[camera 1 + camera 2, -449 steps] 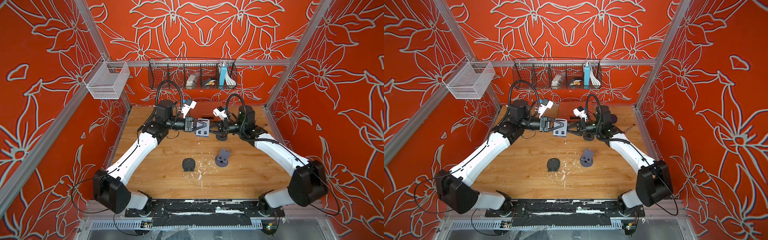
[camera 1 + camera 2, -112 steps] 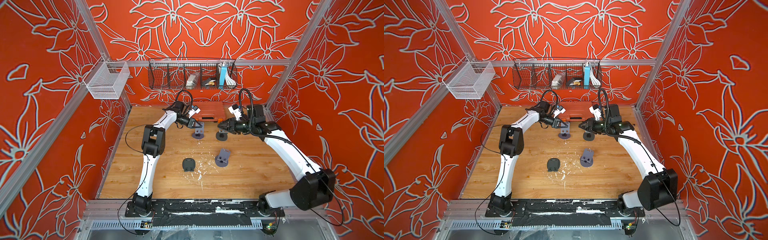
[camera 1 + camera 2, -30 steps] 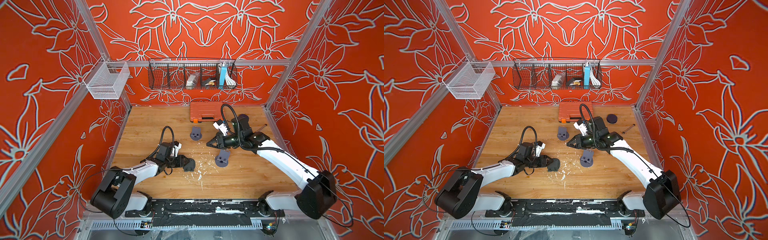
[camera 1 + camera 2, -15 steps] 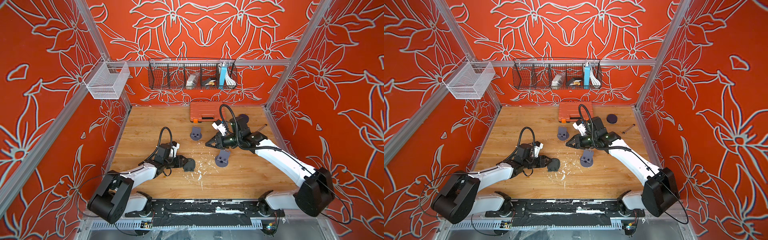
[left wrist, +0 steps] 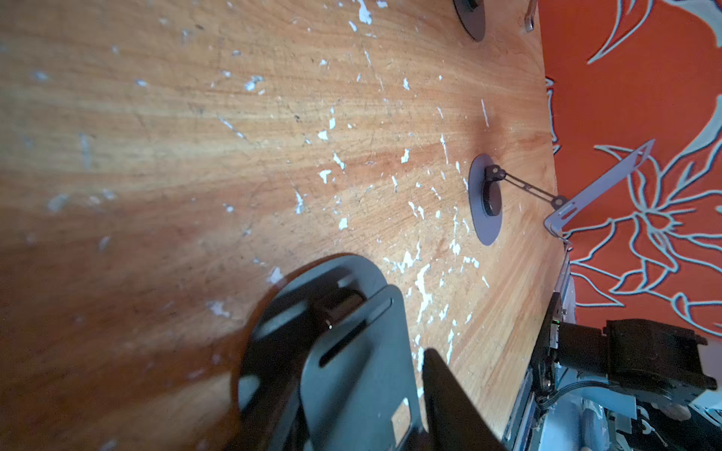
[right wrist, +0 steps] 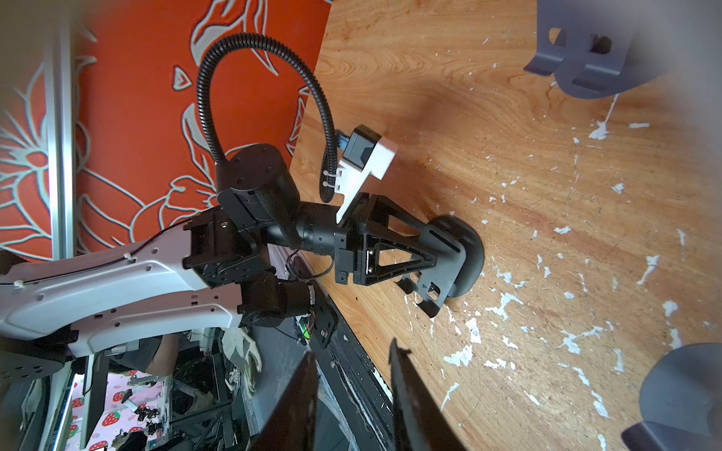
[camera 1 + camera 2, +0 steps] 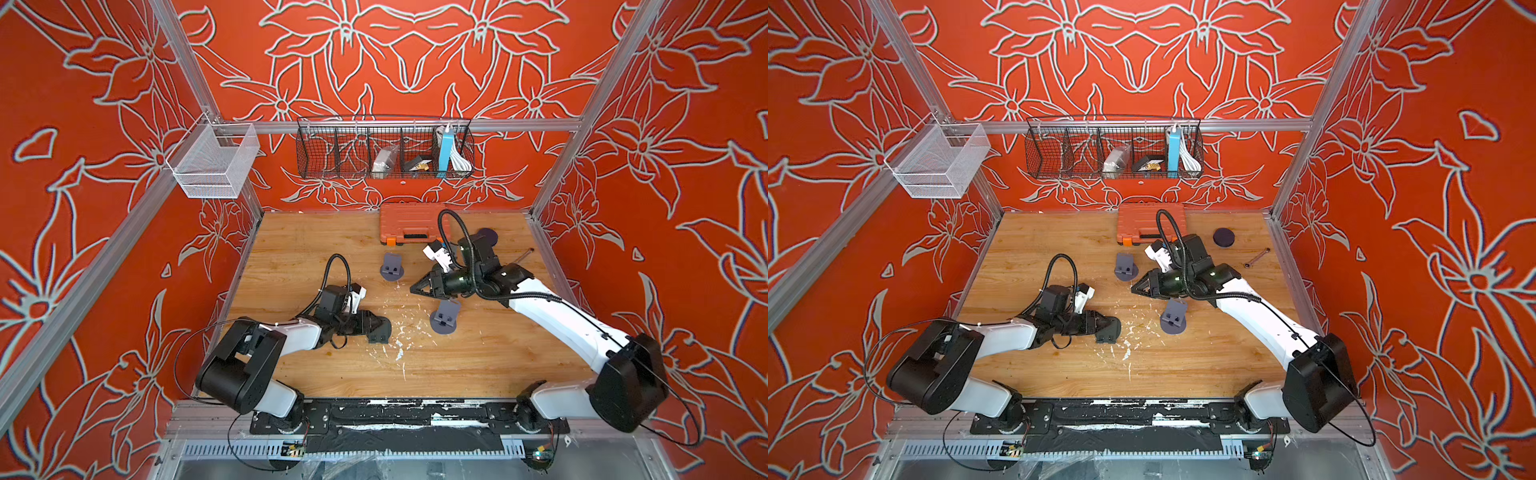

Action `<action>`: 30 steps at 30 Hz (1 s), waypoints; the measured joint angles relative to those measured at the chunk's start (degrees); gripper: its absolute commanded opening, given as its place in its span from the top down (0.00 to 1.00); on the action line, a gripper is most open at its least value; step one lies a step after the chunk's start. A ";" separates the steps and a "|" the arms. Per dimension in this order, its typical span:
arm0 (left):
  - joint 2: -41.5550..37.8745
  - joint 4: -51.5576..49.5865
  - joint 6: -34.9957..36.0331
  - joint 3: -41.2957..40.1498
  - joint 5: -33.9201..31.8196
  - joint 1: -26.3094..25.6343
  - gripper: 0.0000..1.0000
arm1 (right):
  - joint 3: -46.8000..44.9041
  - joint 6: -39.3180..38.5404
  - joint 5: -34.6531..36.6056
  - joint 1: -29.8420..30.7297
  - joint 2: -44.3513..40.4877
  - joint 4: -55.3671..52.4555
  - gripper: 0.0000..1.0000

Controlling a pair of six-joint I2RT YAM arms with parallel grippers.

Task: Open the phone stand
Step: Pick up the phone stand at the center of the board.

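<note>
Stand (image 7: 382, 329) lies on the desk (image 7: 291, 257), lower centre in a top view, between the open fingers of your left gripper (image 7: 369, 325), while your right gripper (image 7: 414, 289) hovers to its upper right, slightly spread.

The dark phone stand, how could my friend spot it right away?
Find the wooden table, then its left half near the front, where the left hand reaches. The dark phone stand lies right at the tip of that hand. Unlike the two purplish grey stands, it is nearly black.
</note>
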 measured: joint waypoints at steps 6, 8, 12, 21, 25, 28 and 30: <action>2.29 0.31 -0.74 0.87 0.76 -0.94 0.61 | -0.09 0.00 0.07 0.02 0.00 0.00 0.67; 2.80 0.28 -0.83 1.27 0.94 -1.77 0.61 | -0.09 0.00 0.15 0.02 0.00 0.02 0.67; 4.17 0.37 -0.92 2.51 1.22 -2.97 0.61 | -0.09 0.00 0.17 0.07 0.20 0.39 0.67; 4.37 -0.11 -4.07 3.02 0.59 -3.91 1.00 | -0.24 -0.17 0.17 0.11 0.90 0.85 0.71; 0.28 -0.24 -7.21 3.21 4.68 -4.92 1.00 | -0.31 -0.42 0.15 0.11 0.92 0.83 0.76; -3.74 -4.85 -7.82 3.30 4.20 -5.14 1.00 | -0.42 -0.55 0.13 0.11 0.92 0.83 0.79; -5.79 -8.61 -7.85 3.34 3.96 -5.14 1.00 | -0.44 -0.76 0.11 0.11 0.92 0.81 0.82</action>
